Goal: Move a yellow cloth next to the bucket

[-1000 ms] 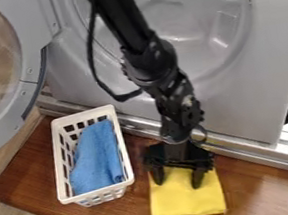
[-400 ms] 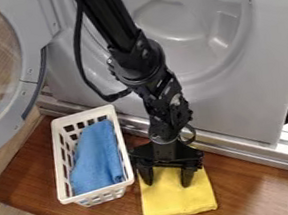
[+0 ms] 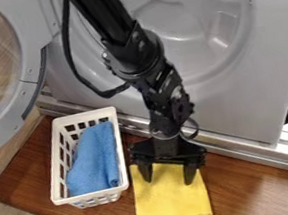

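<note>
Resting my hand point(image 3: 168, 181) on the squarish, flat yellow cloth point(image 3: 171, 206), fingers spread wide, nothing pinched. Cloth just beside the bucket point(image 3: 84, 117): white, slotted plastic. Rumpled blue cloth point(image 3: 92, 159) inside bucket.

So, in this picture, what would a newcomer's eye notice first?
Probably the bright yellow cloth, lying on the brown wooden board under the black gripper. Next, the blue cloth in the white basket just left of it in the view, and behind them the big grey round-doored machine.
</note>
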Robot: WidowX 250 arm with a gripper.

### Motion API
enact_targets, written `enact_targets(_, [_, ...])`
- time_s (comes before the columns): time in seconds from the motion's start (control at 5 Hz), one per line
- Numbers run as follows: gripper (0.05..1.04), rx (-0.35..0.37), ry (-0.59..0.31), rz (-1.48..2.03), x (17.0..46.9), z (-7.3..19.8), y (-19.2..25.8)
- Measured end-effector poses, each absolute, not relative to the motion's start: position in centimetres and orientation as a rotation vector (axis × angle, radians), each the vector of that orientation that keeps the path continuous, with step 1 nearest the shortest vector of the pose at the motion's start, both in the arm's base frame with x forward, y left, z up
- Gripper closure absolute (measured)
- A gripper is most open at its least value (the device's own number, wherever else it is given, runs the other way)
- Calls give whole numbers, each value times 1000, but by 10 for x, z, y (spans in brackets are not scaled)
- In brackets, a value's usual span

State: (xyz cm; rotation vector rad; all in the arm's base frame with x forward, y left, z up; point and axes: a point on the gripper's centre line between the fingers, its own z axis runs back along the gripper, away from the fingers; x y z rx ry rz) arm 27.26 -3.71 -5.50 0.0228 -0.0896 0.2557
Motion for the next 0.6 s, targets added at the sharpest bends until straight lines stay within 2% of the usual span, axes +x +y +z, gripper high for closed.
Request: enact_targets(0.6, [84, -18, -193, 230, 275, -4, -50])
